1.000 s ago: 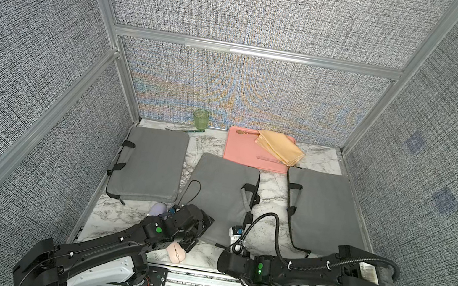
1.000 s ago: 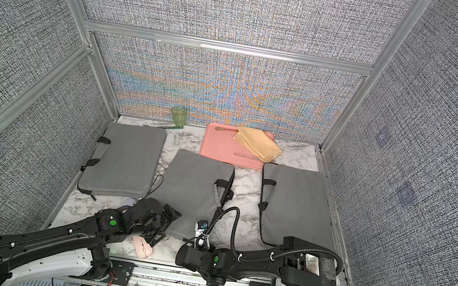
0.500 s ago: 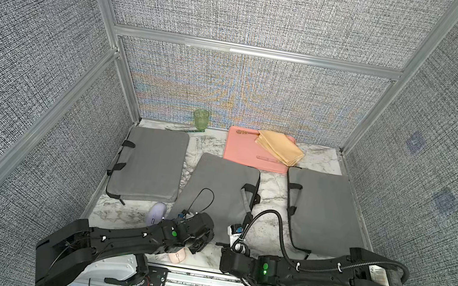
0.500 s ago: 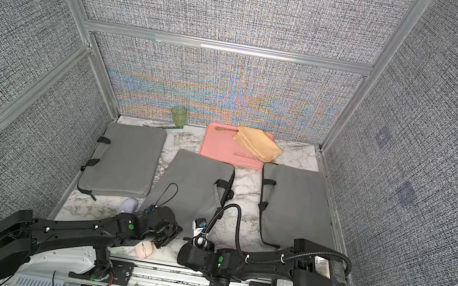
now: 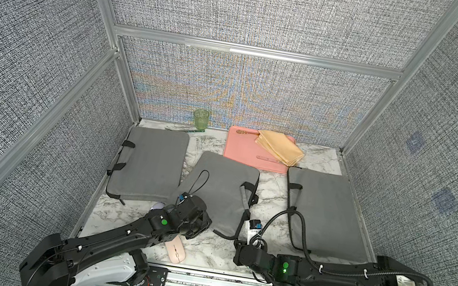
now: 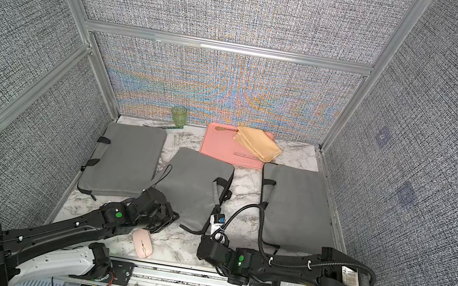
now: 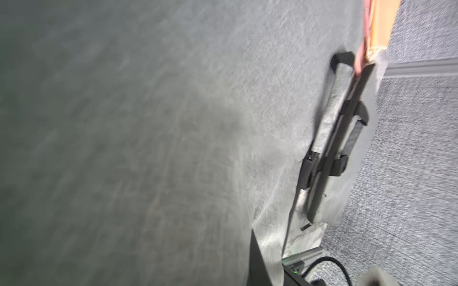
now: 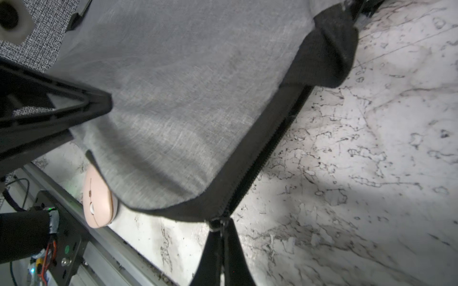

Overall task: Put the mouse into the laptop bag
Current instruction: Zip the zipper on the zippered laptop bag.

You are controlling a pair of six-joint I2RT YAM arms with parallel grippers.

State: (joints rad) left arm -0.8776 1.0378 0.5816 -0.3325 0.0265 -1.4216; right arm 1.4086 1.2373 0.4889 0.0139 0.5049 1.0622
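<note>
The pink mouse (image 5: 175,252) (image 6: 142,243) lies on the marble near the front rail, just in front of the middle grey laptop bag (image 5: 220,192) (image 6: 193,184). In the right wrist view the mouse (image 8: 98,200) peeks out from under the bag's raised front corner (image 8: 173,111). My left gripper (image 5: 204,224) (image 6: 170,218) is shut on that corner's fabric; grey cloth fills the left wrist view beside one dark finger (image 7: 257,267). My right gripper (image 5: 237,240) (image 8: 220,224) is shut on the zipper pull at the bag's other front corner.
Two more grey bags lie left (image 5: 149,165) and right (image 5: 325,212). At the back stand a green cup (image 5: 200,119) and a pink tray (image 5: 247,156) bearing a folded yellow cloth (image 5: 280,147). A lavender object (image 5: 158,205) shows behind the left arm.
My left gripper has shut on the bag's front corner, and its arm has risen a little, covering most of the lavender object. The right gripper stays on the zipper pull.
</note>
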